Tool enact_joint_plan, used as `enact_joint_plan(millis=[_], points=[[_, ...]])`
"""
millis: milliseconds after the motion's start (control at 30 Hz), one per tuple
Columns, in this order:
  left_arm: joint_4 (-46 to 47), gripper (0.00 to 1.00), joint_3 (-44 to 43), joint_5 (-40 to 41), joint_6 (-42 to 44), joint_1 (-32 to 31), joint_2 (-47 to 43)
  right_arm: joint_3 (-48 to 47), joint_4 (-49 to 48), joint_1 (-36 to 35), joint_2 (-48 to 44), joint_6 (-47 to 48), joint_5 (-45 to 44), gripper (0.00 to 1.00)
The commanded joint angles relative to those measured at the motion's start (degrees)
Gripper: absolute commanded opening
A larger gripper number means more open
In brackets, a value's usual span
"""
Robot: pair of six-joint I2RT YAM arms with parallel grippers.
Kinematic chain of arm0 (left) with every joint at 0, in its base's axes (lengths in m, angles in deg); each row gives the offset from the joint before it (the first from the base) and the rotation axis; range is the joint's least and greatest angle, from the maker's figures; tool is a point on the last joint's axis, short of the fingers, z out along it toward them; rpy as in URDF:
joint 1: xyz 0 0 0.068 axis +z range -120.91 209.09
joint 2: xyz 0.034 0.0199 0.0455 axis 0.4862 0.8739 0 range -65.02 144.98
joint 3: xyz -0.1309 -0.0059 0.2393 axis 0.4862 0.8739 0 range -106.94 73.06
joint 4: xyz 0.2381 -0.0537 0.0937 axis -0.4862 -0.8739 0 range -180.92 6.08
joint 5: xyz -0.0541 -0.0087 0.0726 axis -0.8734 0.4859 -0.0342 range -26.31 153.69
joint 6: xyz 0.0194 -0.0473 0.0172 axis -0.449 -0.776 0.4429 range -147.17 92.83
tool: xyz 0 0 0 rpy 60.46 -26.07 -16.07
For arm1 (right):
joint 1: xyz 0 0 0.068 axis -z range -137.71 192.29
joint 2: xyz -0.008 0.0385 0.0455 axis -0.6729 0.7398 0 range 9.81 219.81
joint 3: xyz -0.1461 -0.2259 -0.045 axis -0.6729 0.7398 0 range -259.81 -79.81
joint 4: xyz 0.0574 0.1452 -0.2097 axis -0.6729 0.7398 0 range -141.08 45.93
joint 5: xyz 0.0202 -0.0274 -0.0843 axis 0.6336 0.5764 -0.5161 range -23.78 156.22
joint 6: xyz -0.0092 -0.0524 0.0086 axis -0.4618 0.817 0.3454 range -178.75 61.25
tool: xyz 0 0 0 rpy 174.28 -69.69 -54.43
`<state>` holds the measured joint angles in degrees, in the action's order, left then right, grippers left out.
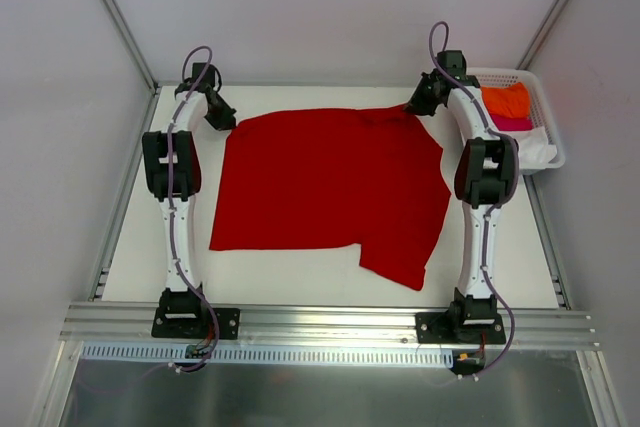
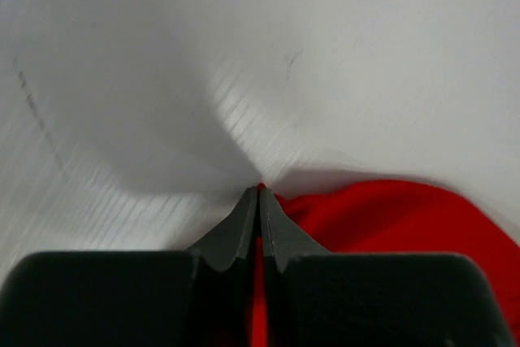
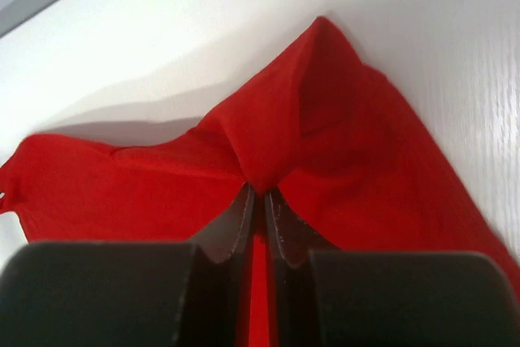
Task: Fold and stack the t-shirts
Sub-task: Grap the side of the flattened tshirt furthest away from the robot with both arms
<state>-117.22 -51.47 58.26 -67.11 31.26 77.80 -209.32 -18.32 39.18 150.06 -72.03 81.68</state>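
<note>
Dark fingers (image 2: pixel 237 229) of the left hand (image 2: pixel 260 194) fill the bottom of the left wrist view, pressed together with a thin strip of the red t-shirt (image 2: pixel 390 217) caught between them. Only the very edge of the cloth is pinched. The right hand (image 3: pixel 260 193) is likewise closed on the red t-shirt (image 3: pixel 162 176), and the fabric rises into a creased peak just beyond its fingertips.

From above, the red t-shirt (image 1: pixel 330 182) lies spread mostly flat across the middle of the white bench (image 1: pixel 300 269). The left hand (image 1: pixel 222 115) grips its far left corner and the right hand (image 1: pixel 420 102) grips its far right corner. One part of the shirt hangs lower at the near right, reaching toward the right arm's base.

At the far right corner sits a white lattice basket (image 1: pixel 541 85) with more cloth piled inside — an orange t-shirt (image 1: pixel 507 99) on top, a magenta t-shirt (image 1: pixel 512 123) showing beneath it, and a white t-shirt (image 1: pixel 537 152) draped over the near rim. An aluminium rail (image 1: pixel 330 322) along the near edge carries both arm bases.
</note>
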Motion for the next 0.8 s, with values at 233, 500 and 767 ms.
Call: enact_joint_plan(millis=[233,500,767], points=[[-6.4,0.00,10.1,5.1,5.5,-0.9,-15.6,10.0,6.1,-0.5,-15.2,5.1,1.1,0.01],[-8.9,0.00,10.9,8.0,7.8,-1.1,-19.9,12.0,12.9,-2.0,-18.1,6.2,1.6,0.01],[-12.1,0.00,11.6,7.5,9.2,-1.4,-22.0,12.5,20.3,-3.8,-19.7,6.8,2.0,0.01]])
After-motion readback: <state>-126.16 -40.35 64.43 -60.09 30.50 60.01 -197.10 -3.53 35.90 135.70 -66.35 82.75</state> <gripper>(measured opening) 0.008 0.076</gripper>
